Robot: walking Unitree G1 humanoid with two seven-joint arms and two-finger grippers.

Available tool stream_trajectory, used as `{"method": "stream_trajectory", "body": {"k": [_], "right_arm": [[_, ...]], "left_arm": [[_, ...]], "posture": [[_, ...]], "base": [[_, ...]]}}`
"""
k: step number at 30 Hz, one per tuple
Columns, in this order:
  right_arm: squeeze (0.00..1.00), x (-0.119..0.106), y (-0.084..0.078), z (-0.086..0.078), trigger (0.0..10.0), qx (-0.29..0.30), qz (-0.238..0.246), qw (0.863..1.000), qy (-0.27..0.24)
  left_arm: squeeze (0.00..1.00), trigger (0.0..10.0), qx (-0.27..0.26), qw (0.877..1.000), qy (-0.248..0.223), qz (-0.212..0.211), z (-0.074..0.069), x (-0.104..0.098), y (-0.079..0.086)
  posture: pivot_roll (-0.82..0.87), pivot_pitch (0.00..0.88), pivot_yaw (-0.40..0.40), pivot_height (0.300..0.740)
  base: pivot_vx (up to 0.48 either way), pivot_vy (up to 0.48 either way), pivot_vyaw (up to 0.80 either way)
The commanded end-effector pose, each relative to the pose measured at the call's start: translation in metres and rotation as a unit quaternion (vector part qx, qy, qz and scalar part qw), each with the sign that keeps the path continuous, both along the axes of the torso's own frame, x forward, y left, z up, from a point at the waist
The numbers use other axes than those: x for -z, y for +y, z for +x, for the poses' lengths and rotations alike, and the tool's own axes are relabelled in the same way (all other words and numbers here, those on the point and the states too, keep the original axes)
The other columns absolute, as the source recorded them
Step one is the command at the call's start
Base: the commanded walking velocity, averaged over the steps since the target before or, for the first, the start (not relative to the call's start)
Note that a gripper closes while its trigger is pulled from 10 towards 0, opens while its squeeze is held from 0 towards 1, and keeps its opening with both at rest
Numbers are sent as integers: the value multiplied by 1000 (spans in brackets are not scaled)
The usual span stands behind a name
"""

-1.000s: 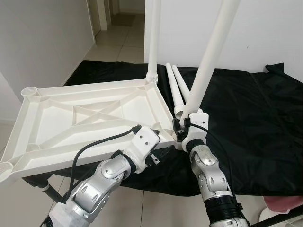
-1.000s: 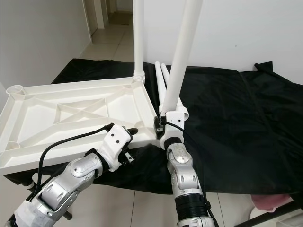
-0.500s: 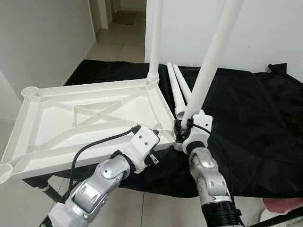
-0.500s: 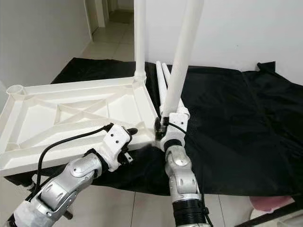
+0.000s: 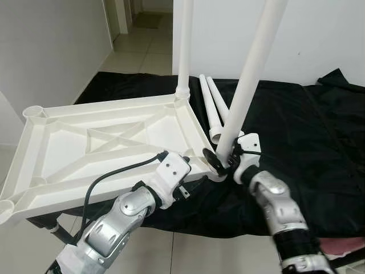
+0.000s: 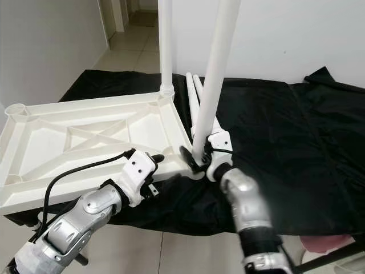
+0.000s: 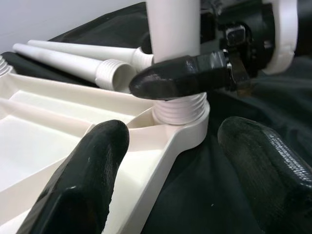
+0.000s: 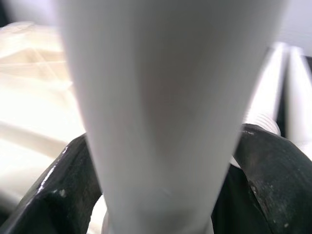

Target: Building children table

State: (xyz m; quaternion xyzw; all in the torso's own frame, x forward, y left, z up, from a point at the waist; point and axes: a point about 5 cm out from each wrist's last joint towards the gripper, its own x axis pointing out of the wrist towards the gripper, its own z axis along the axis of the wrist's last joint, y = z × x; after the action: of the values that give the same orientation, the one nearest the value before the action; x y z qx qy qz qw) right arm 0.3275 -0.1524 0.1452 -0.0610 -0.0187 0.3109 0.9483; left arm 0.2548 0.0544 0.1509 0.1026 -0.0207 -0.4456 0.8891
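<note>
A white plastic tabletop (image 5: 102, 142) lies upside down on a bench draped in black cloth (image 5: 308, 142), its ribbed underside up so the corner sockets can take legs; one leg (image 5: 183, 51) already stands upright in the far corner. The left gripper (image 5: 191, 181) sits at the near edge, fingers (image 7: 92, 170) spread apart around the rim, apparently steadying it. Beside it, the right gripper (image 5: 219, 160) is open around a second leg (image 5: 254, 63), leaning, threaded end in the near corner socket (image 7: 181, 114), probably to screw it home, while two spare legs (image 5: 212, 108) wait on the cloth.
</note>
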Motion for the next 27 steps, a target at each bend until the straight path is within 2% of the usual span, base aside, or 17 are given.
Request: {"method": "stream_trajectory", "body": {"k": [1, 5, 6, 7, 10, 12, 18, 23, 24, 27], "right_arm": [[0, 3, 5, 1, 10000, -32, -2, 999, 6], [0, 0, 6, 9, 10000, -42, -27, 999, -3], [0, -2, 6, 14, 9451, -48, -39, 998, -8], [0, -3, 5, 17, 4824, -50, -48, 998, -10], [0, -3, 5, 17, 4824, -50, -48, 998, -10], [0, -1, 2, 20, 0, -57, -52, 997, -1], [0, 7, -5, 20, 0, -77, -54, 995, 16], [0, 16, -13, 15, 0, -70, -23, 996, 44], [0, 19, -14, 13, 10000, -61, -10, 997, 49], [0, 23, -14, 11, 10000, -38, 12, 998, 58]], "left_arm": [[0, 10000, 67, 998, 8, 12, -5, 1, -4], [0, 10000, 68, 998, 7, 14, -4, 1, -4], [0, 10000, 68, 998, 6, 15, -3, 1, -4], [0, 10000, 69, 998, 6, 15, -3, 0, -4], [0, 10000, 69, 998, 6, 15, -3, 0, -4], [0, 10000, 69, 998, 5, 16, -4, 0, -4], [0, 10000, 67, 998, 6, 16, -5, 1, -3], [0, 10000, 62, 998, 6, 16, -5, 1, -2], [0, 10000, 61, 998, 6, 16, -5, 1, -1], [0, 10000, 61, 998, 8, 16, -5, 2, 0]], "posture": [[10, 7, 22, 740], [15, 0, 28, 740], [18, 0, 27, 740], [24, 0, 25, 740], [24, 0, 25, 740], [26, 0, 23, 740], [34, 0, 16, 740], [32, 0, 17, 740], [26, 0, 17, 740], [22, 0, 16, 740]], "base": [[0, 0, 0], [0, 0, 0], [0, 0, 0], [0, 0, 0], [0, 0, 0], [0, 0, 0], [0, 0, 0], [0, 0, 0], [0, 0, 0], [0, 0, 0]]}}
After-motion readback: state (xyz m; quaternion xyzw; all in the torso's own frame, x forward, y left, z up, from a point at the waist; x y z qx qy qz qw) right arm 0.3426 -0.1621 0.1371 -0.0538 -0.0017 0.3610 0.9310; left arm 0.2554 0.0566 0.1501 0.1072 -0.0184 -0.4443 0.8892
